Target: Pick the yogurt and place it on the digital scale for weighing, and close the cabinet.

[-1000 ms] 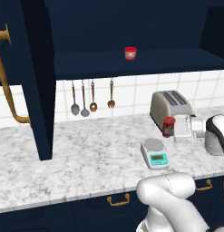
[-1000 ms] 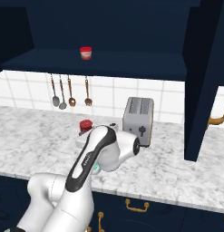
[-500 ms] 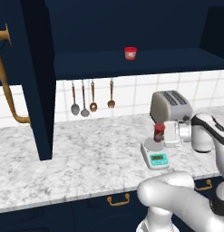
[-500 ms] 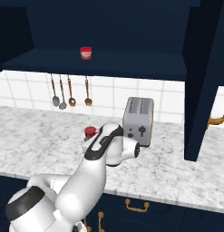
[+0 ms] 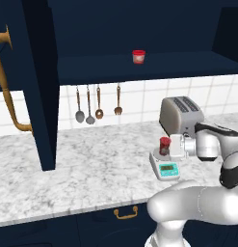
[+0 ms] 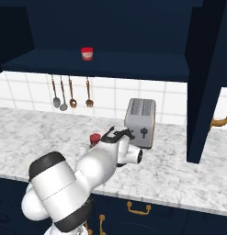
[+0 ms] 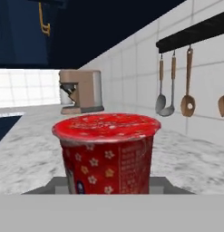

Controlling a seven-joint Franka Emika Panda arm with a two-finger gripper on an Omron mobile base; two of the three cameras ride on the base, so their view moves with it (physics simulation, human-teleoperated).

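Yogurt (image 5: 165,145): small dark-red tapered cup, red lid, held upright over the scale (image 5: 165,166) on the marble tabletop (image 5: 91,164); whether it rests on the platter cannot be told. Judged light, thin-walled and easily dented; best taken at mid-body.

Hand (image 5: 174,147): clenched around the yogurt.

Cabinet (image 5: 38,72): doors stand open, not yet shut.

Surroundings: toaster (image 5: 180,115) just behind the scale, nearest obstruction; second red-lidded cup (image 5: 138,56) on the cabinet shelf; utensils (image 5: 97,103) hung on the wall; coffee machine (image 7: 79,90) further along.
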